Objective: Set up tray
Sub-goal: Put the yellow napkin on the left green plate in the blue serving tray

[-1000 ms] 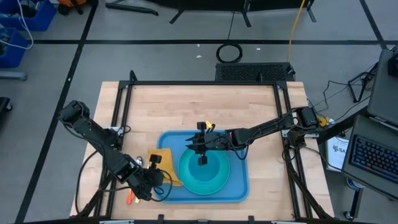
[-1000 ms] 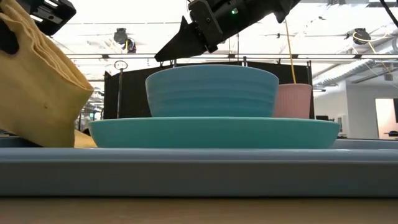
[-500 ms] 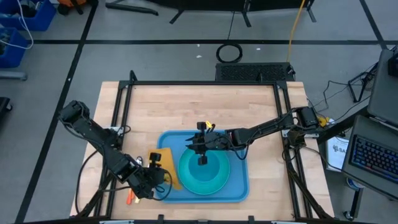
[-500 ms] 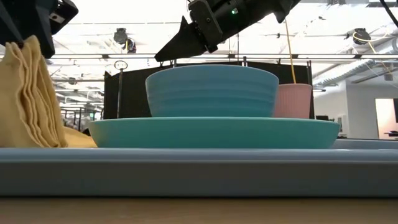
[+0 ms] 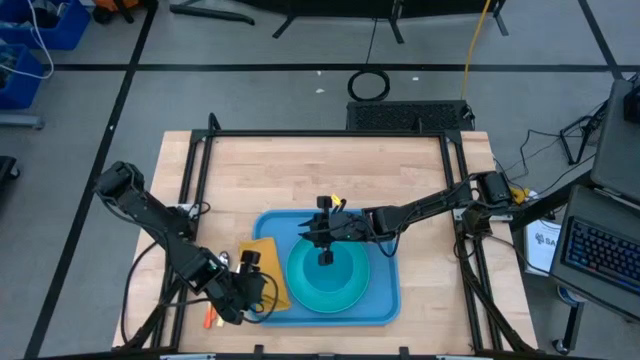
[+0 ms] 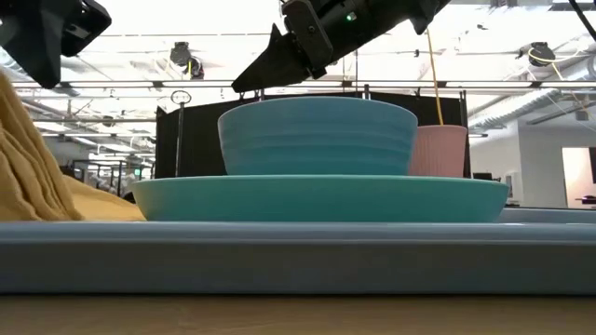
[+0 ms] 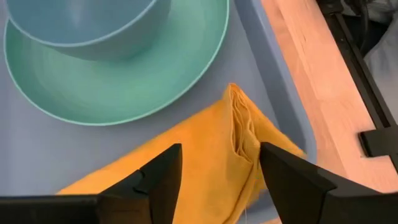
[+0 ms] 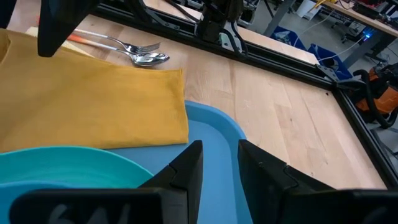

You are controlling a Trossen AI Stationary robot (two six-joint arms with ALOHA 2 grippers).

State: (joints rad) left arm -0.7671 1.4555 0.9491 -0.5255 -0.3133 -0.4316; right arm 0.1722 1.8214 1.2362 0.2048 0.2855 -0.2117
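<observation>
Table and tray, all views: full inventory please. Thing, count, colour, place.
tray: 1, blue, on the wooden table's near half
plate: 1, turquoise, round, on the tray
bowl: 1, blue, ribbed, on the plate
cup: 1, pink, behind the bowl in the low view
napkin: 1, mustard yellow, folded, lying over the tray's left rim beside the plate
fork and spoon: 1 each, silver, on the table past the napkin
table: 1, light wood, black frame
left gripper: open, just above the napkin
right gripper: hovering over the bowl and plate, holding nothing visible
</observation>
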